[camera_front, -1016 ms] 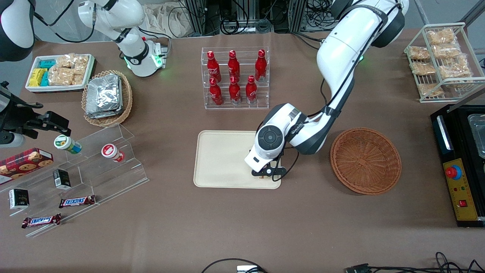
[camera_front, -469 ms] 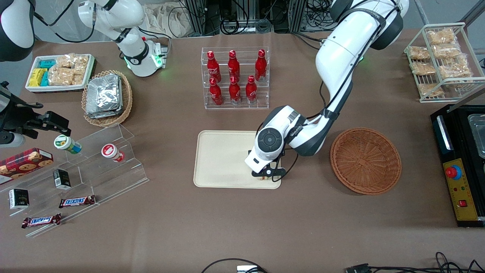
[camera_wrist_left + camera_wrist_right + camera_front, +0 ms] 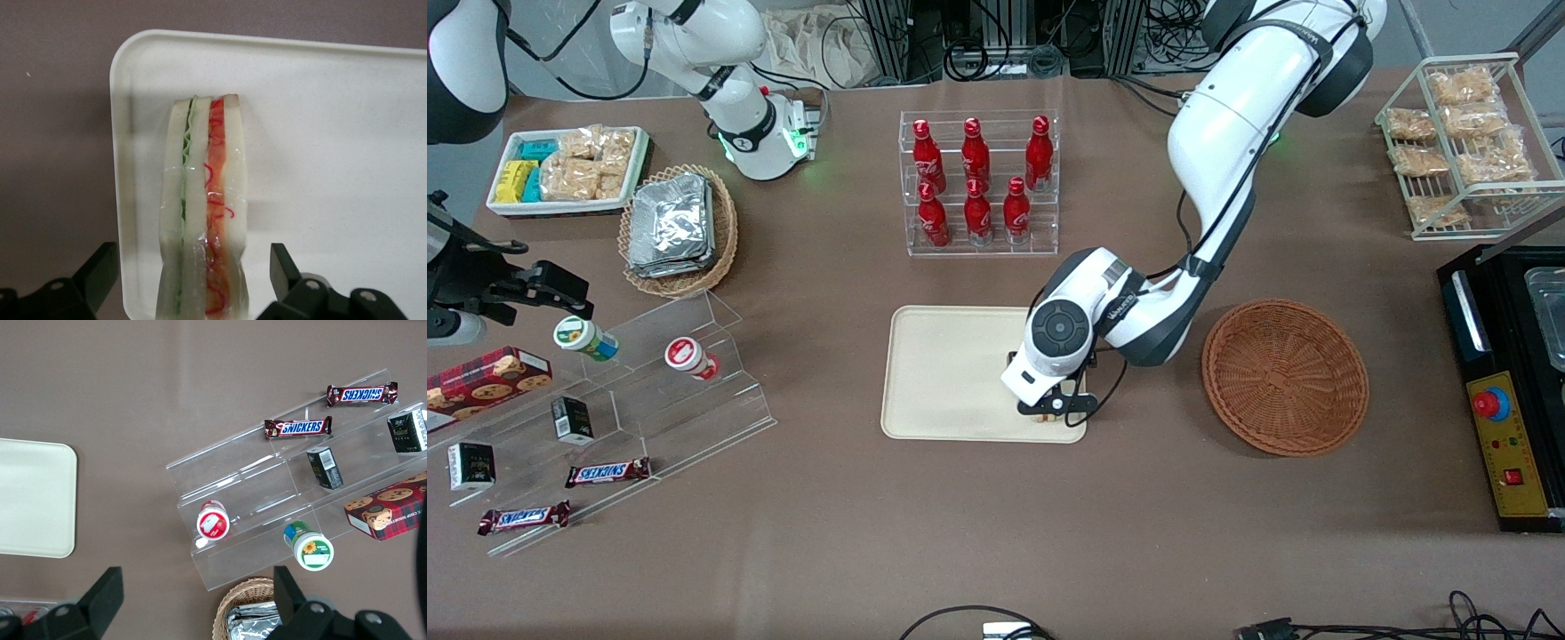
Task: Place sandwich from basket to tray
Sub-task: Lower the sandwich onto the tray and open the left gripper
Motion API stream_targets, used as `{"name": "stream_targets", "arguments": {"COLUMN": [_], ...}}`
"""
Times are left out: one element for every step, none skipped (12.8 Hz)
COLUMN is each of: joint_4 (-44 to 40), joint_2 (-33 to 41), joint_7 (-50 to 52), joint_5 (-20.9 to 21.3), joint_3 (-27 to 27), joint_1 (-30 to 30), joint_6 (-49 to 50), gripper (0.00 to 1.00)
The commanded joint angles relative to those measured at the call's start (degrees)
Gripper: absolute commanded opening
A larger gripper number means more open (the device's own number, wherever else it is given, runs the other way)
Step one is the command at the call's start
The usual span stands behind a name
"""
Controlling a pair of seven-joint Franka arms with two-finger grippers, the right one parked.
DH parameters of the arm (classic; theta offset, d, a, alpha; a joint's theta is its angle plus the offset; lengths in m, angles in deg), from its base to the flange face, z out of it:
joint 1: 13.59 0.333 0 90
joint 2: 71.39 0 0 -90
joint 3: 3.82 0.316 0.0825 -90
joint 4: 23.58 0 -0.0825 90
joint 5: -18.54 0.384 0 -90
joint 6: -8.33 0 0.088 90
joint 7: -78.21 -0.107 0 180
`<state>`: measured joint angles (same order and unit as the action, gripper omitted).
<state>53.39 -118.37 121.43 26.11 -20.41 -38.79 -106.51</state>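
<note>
The sandwich (image 3: 203, 200), a clear-wrapped wedge of white bread with green and orange-red filling, lies on the cream tray (image 3: 320, 133) close to one rounded corner. My left gripper (image 3: 193, 260) is open, one black finger on each side of the sandwich with a gap to it. In the front view the gripper (image 3: 1054, 407) hangs low over the tray (image 3: 951, 373) at the corner nearest the camera and the basket. The arm hides most of the sandwich there. The reddish-brown wicker basket (image 3: 1285, 376) stands beside the tray toward the working arm's end, with nothing in it.
A clear rack of red bottles (image 3: 978, 182) stands farther from the camera than the tray. A tan basket of foil packets (image 3: 676, 227), a white snack bin (image 3: 569, 169) and a stepped acrylic stand (image 3: 649, 391) lie toward the parked arm's end. A wire rack (image 3: 1463, 142) and black box (image 3: 1507, 382) lie past the basket.
The arm has shifted only very slightly. The gripper stays low over the same corner of the tray.
</note>
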Motion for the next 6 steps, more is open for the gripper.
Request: {"name": "stream_targets", "arguments": {"joint_4": [-1.0,0.0,1.7,4.2,6.9,10.1], "joint_2": [2.3,4.4,7.0,10.2,13.3,16.6], "joint_7": [2.3,5.2,7.5,8.4,8.5,8.2], "joint_5": [0.7,0.7,0.8,0.8,0.7,0.6], "joint_3": [0.7,0.9,1.0,1.6,2.3,2.7], "joint_1": [-0.3,0.1,0.2,0.2,0.4,1.4], "joint_6": [1.1,1.3,1.3,1.3,1.2,1.0], "gripper": [1.00,1.00,1.00,1.00,1.00,1.00]}}
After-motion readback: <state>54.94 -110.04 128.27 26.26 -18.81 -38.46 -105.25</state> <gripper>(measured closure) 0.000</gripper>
